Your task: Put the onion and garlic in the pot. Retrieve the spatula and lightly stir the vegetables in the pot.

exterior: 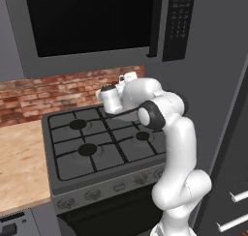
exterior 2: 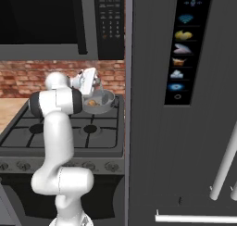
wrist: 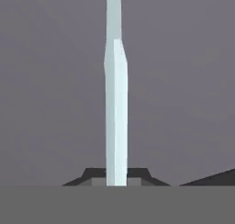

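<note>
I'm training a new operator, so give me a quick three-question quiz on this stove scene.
1. True or false: the two-finger gripper is shut on the thin pale silver-white spatula handle.
2. Where does the small round grey metal pot stand on the black gas stove? A: front left burner. B: back right burner. C: front right burner.
3. Fill in: the golden-brown bulb lying in the pot is the ____.
Key: 1 true; 2 B; 3 onion.
</note>
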